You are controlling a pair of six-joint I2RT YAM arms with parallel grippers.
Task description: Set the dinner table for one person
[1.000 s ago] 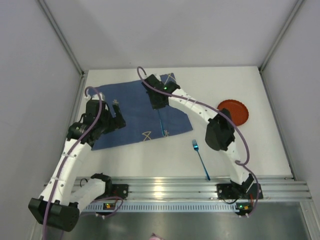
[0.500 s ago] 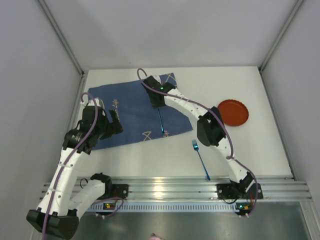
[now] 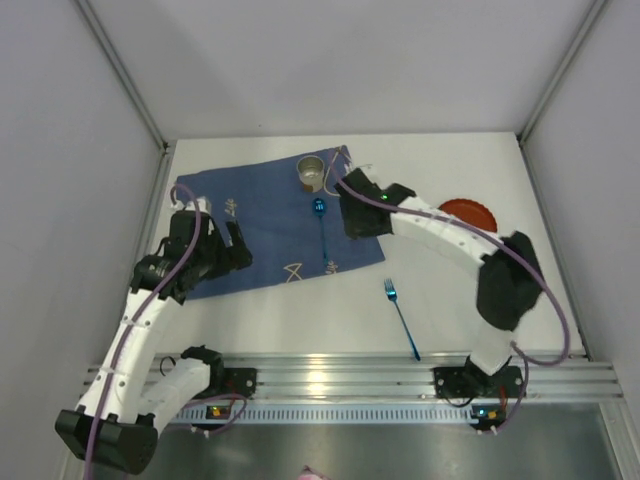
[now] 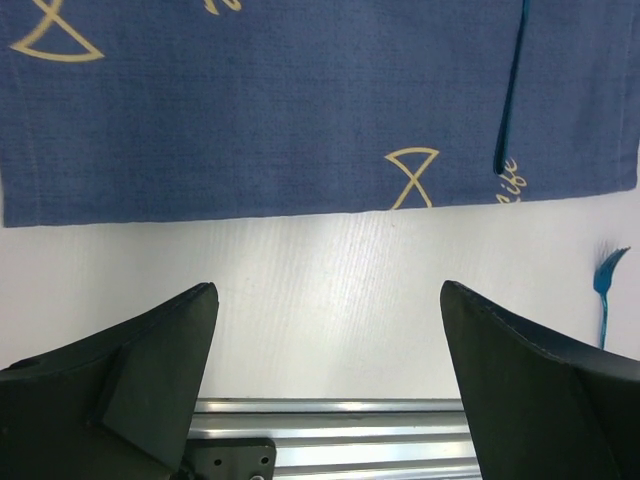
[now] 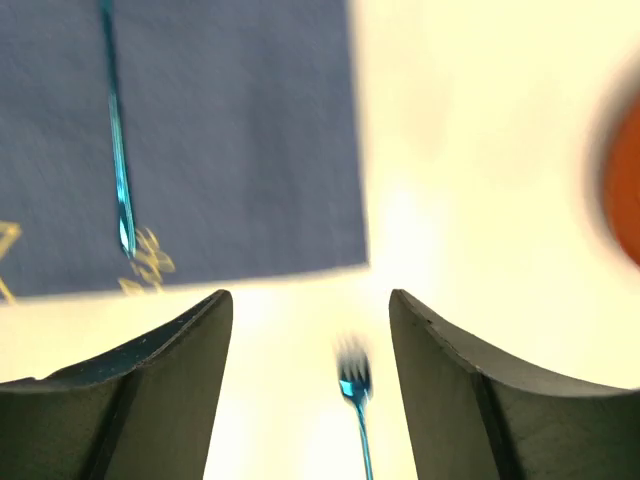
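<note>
The white dinner table (image 3: 300, 310) lies under everything, its bare surface running out from the blue fish-print cloth (image 3: 265, 225) on that cloth's right and near sides. It is fixed and rigid, so we judge it is nothing to grasp, only a hard, smooth face that flat cutlery will hug. A metal cup (image 3: 312, 172) stands on the cloth's far right corner, and a blue spoon (image 3: 321, 235) lies on the cloth near its right edge. The blue fork (image 3: 402, 318) rests on bare table just off the cloth's near right corner, and a red plate (image 3: 468, 207) sits well to the cloth's right, partly hidden by the arm. We reckon the fork is light, stiff and glossy, likely to slip, so it is best pinched across mid-handle. The plate looks rigid and is best taken by its rim. The right gripper (image 5: 310, 295) hangs over the cloth's right edge, jaws apart and empty. The left gripper (image 4: 328, 290) hangs over the cloth's near edge, likewise spread and empty.
</note>
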